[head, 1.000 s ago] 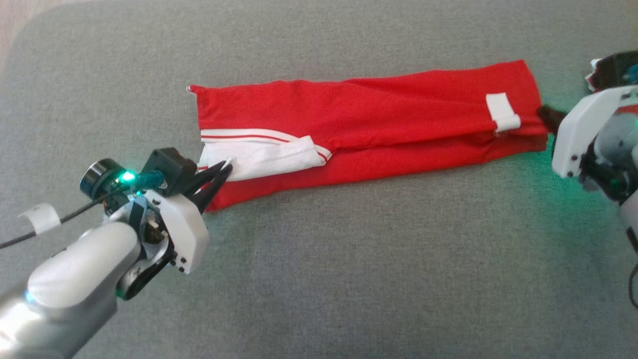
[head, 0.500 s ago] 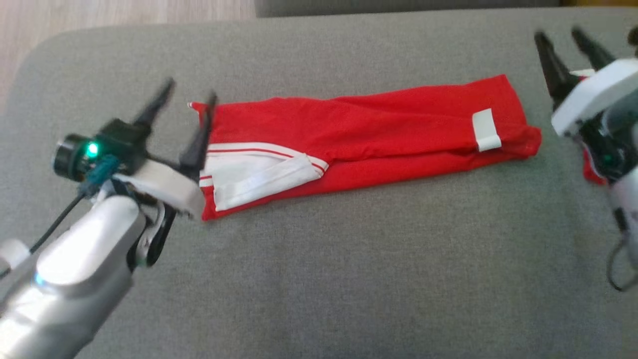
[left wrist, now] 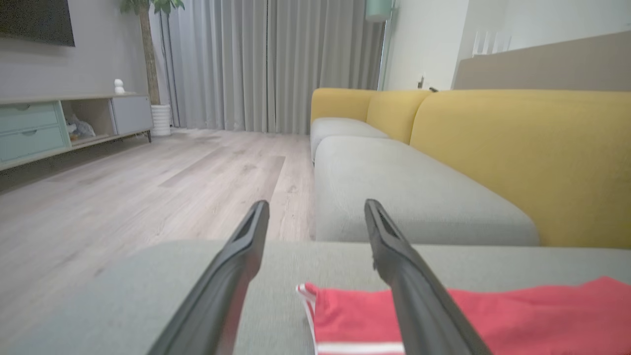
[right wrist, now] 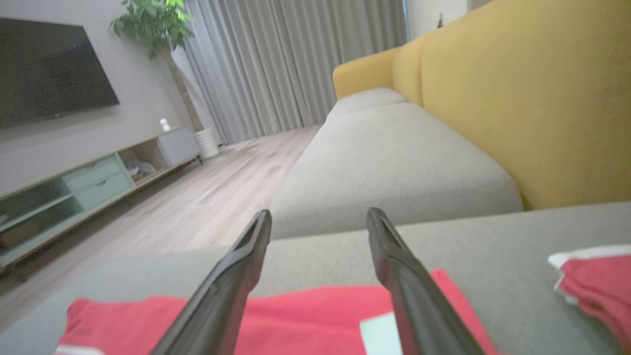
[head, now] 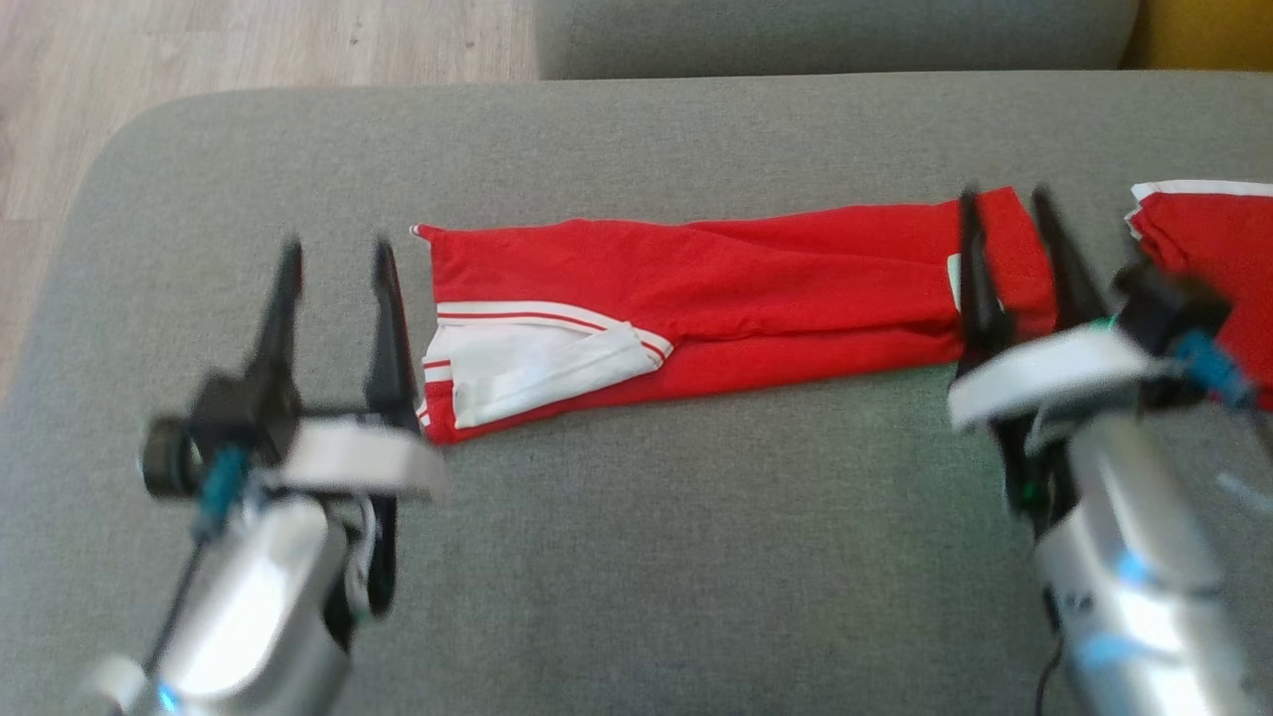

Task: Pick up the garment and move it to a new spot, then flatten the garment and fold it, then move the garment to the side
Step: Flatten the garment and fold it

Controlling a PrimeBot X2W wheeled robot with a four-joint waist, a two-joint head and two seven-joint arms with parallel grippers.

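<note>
The garment (head: 716,293) is red with white trim, folded into a long strip across the grey cushion (head: 646,517). Its white-striped end lies at the left, its end with a white label at the right. My left gripper (head: 333,259) hovers open just left of the striped end, holding nothing. My right gripper (head: 1004,204) is open above the label end, fingers apart and empty. The left wrist view shows the garment's corner (left wrist: 345,310) under the open fingers (left wrist: 394,256). In the right wrist view the red cloth (right wrist: 305,315) lies below the spread fingers (right wrist: 389,256).
A second red garment with white trim (head: 1208,259) lies at the cushion's right edge. Wooden floor (head: 249,45) lies beyond the cushion's rounded left corner. A yellow sofa back (left wrist: 517,148) and another grey seat (left wrist: 404,187) stand behind.
Both grippers let go of the garment's ends, opened and rose off the cushion. The head camera tilted up, so the whole scene sits lower. The garment stays folded in place.
</note>
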